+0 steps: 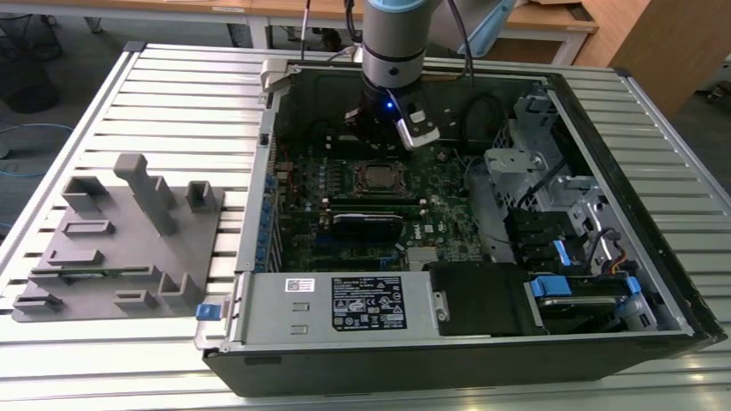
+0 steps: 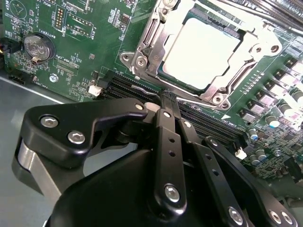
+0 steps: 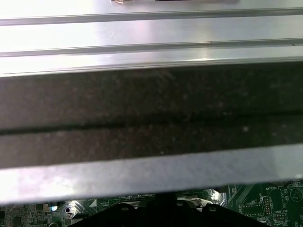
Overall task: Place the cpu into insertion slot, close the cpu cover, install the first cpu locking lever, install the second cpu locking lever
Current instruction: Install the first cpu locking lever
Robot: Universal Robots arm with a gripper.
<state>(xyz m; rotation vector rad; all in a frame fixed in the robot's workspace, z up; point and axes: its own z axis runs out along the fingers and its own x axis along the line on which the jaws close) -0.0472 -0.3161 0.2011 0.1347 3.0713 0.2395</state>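
**A:** One arm hangs over an open computer case [image 1: 457,372] on a slatted tabletop [image 1: 115,377], with a grey parts holder [image 1: 120,240] at the exterior view's left. Where is the chip?

**B:** The cpu [image 2: 203,52] lies on the motherboard [image 2: 80,28], framed by the cpu cover [image 2: 152,35]. The jaws are pressed together and empty, tips just beside the frame. A sideways slip could gouge the memory slots [image 2: 124,86].
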